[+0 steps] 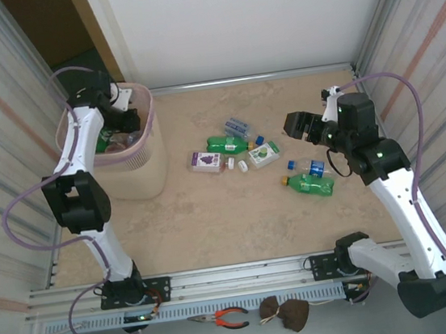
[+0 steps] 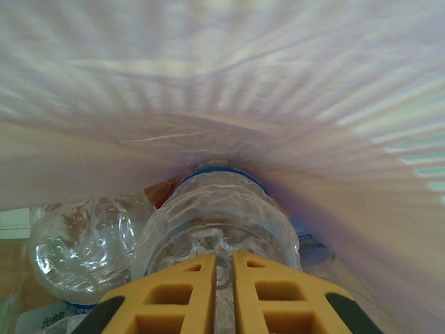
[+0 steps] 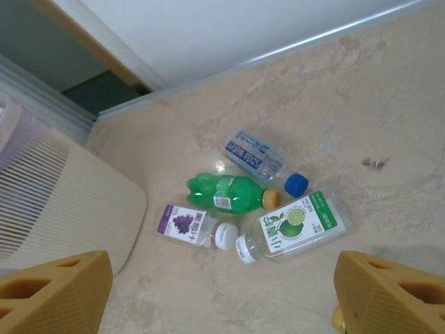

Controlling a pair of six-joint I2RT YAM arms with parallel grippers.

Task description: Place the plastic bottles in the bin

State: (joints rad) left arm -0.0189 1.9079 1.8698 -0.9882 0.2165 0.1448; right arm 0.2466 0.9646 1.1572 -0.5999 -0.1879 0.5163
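Plastic bottles (image 1: 227, 143), several green and clear ones, lie scattered mid-way across the tan table (image 1: 213, 217), well right of the pale pink bin (image 1: 147, 176) at the far left. More clear bottles (image 2: 83, 243) sit inside the bin. The left gripper (image 2: 224, 256) reaches into it, yellow jaws closed together, nothing seen between them. The right gripper (image 3: 219, 275) hovers above the scattered bottles, jaws wide apart, holding nothing

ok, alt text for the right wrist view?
A clear blue-label plastic bottle, green orange-capped bottle, grape-label bottle and lime-label bottle lie clustered on the beige table. The open right tool frames them; the pale ribbed plastic bin stands left.
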